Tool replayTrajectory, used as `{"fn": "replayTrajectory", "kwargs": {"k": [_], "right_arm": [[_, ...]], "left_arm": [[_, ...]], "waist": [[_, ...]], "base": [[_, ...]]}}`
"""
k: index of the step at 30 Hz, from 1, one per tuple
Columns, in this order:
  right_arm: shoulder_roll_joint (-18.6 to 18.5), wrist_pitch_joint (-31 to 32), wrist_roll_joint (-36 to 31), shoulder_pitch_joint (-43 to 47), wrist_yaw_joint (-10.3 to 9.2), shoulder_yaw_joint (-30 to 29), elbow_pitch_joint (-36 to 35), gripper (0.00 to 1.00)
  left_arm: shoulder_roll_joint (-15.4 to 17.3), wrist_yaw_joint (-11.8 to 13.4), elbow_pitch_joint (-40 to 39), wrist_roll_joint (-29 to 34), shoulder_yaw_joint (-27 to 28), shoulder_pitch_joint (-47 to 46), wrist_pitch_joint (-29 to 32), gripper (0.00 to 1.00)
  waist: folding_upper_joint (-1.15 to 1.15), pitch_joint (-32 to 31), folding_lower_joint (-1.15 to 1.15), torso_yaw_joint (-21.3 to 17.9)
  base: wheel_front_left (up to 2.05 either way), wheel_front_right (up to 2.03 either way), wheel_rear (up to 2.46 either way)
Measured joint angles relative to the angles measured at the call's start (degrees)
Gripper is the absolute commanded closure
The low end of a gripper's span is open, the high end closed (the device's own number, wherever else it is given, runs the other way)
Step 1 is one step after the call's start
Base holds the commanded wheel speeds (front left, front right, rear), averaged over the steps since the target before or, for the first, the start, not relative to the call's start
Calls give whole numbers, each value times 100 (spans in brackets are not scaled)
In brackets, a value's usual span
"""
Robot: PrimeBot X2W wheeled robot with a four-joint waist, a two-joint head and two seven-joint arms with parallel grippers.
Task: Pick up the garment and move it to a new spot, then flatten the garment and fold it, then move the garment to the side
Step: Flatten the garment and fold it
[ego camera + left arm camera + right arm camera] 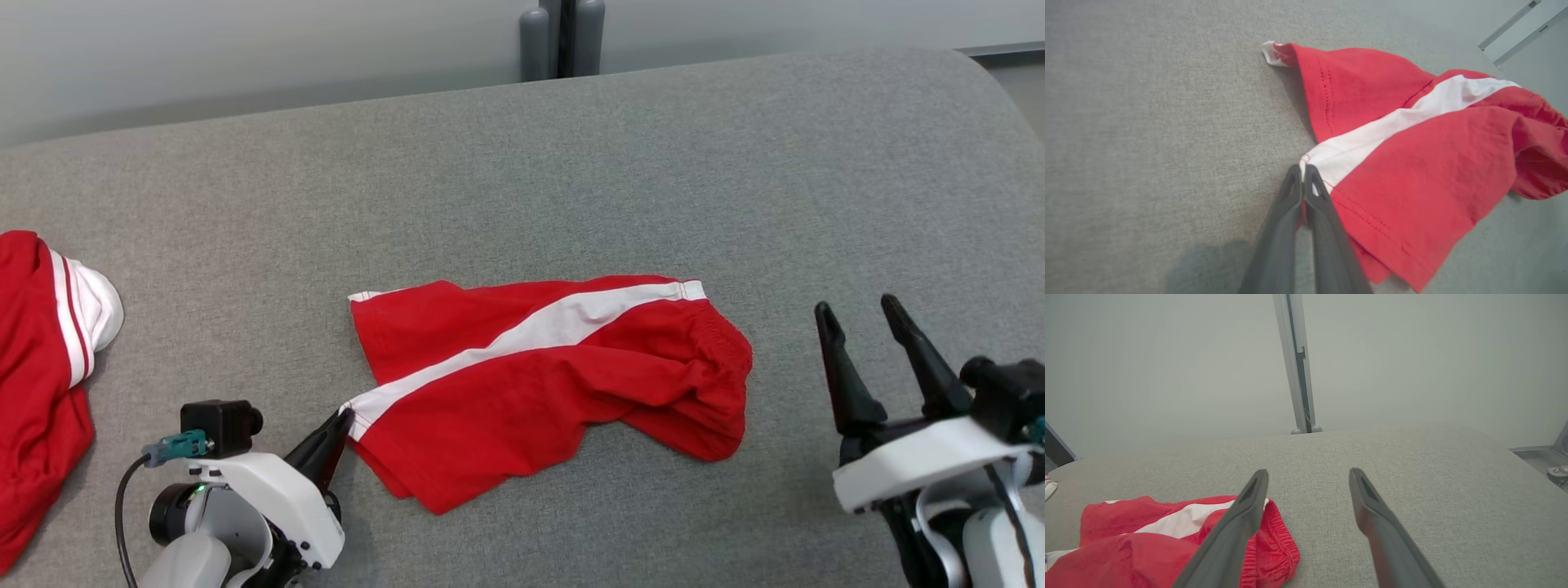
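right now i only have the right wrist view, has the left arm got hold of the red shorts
Observer: Yes. The left gripper has its fingers shut on the hem of the red shorts, right where the white stripe ends.
Operator: any other clothing on there
Observer: A second red and white garment lies at the far left of the head view, apart from the shorts.
Operator: my left finger looks like it's on the waistband, is it
Observer: No. In the head view the right gripper stands open to the right of the waistband, with bare grey surface between them.
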Motion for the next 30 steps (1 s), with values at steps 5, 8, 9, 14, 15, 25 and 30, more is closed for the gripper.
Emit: {"fn": "replayTrajectory", "kwargs": {"k": [5,8,9,14,15,25,30], "right_arm": [[-403,123,497,-541,0,248,397,0],[-672,287,1013,-922,0,597,816,0],[-795,363,1111,-1049,0,769,976,0],[-1135,627,1714,-1490,0,1394,1491,0],[-1176,667,1909,-1589,0,1495,1586,0],[-1652,1078,3172,-2203,0,2560,2046,69],[-1824,962,3648,-2313,0,2707,1905,100]], "left_arm": [[11,-35,-31,31,-34,-121,-2,100],[11,-51,-76,75,-68,-225,-3,100],[5,-53,-85,98,-83,-269,-3,100],[-12,-94,-90,153,-144,-428,-5,100],[-20,-100,-85,157,-151,-465,-13,100],[-122,-156,75,218,-240,-689,-166,100],[-122,-156,87,283,-223,-761,-368,100]], "waist": [[0,100,0,80],[0,189,0,152],[0,222,0,184],[0,375,0,319],[0,416,0,355],[0,719,0,634],[0,718,0,660]], "base": [[0,0,0],[0,0,0],[0,0,0],[0,0,0],[0,0,0],[0,0,0],[0,0,0]]}}
